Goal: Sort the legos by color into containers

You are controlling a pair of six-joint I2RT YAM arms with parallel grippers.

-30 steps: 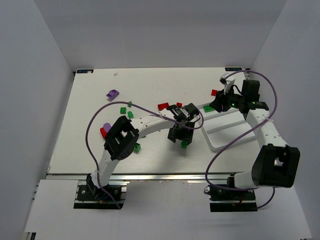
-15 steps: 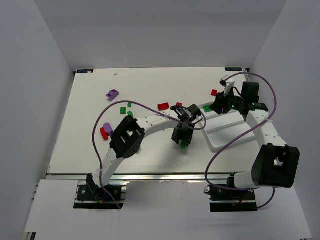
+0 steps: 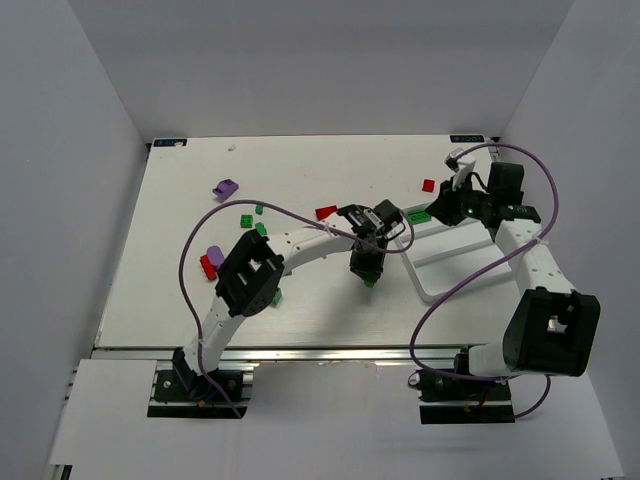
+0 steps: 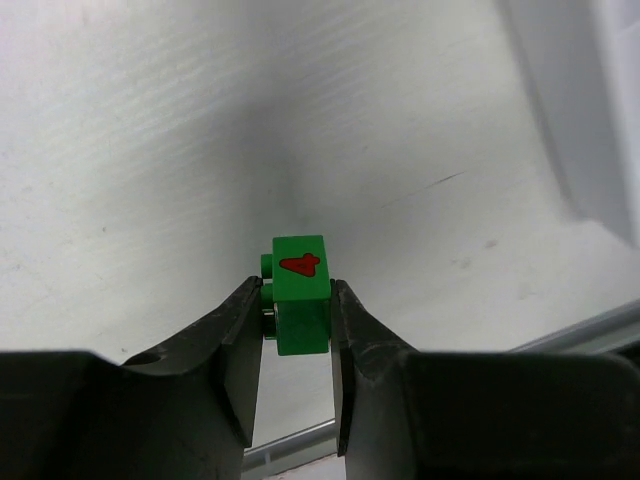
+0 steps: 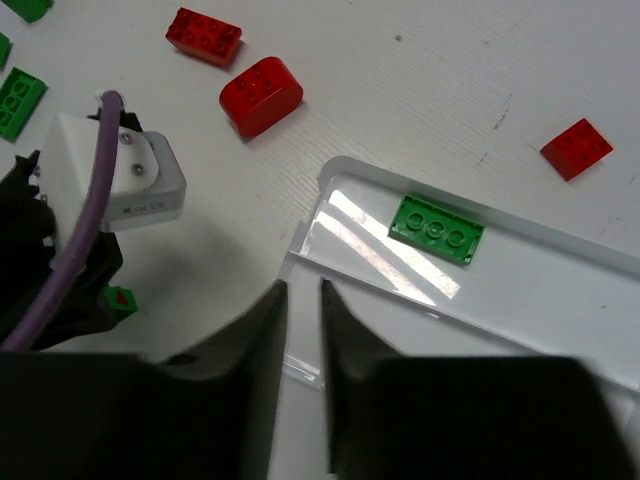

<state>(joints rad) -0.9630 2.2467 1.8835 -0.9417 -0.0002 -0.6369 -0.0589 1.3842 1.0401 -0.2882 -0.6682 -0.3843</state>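
My left gripper (image 4: 297, 290) (image 3: 366, 272) is shut on a small green lego (image 4: 300, 298) with a red mark on top, held low over the table just left of the white tray (image 3: 470, 262). The same lego (image 5: 121, 301) shows in the right wrist view under the left arm. My right gripper (image 5: 301, 287) (image 3: 440, 212) hangs over the tray's far left corner, shut to a thin slit with nothing between its fingers. A flat green lego (image 5: 436, 228) (image 3: 418, 217) lies in the tray's far compartment (image 5: 540, 300).
Loose legos lie on the table: red ones (image 5: 203, 36), (image 5: 260, 95), (image 5: 576, 148), (image 3: 207, 266), green ones (image 3: 245, 221), (image 3: 261, 229), (image 3: 273, 296), purple ones (image 3: 225, 187), (image 3: 214, 254). The left arm's purple cable (image 3: 290, 220) arcs over the middle.
My left gripper has closed on the green lego and shifted slightly right toward the tray. My right gripper has closed, empty, above the tray corner.
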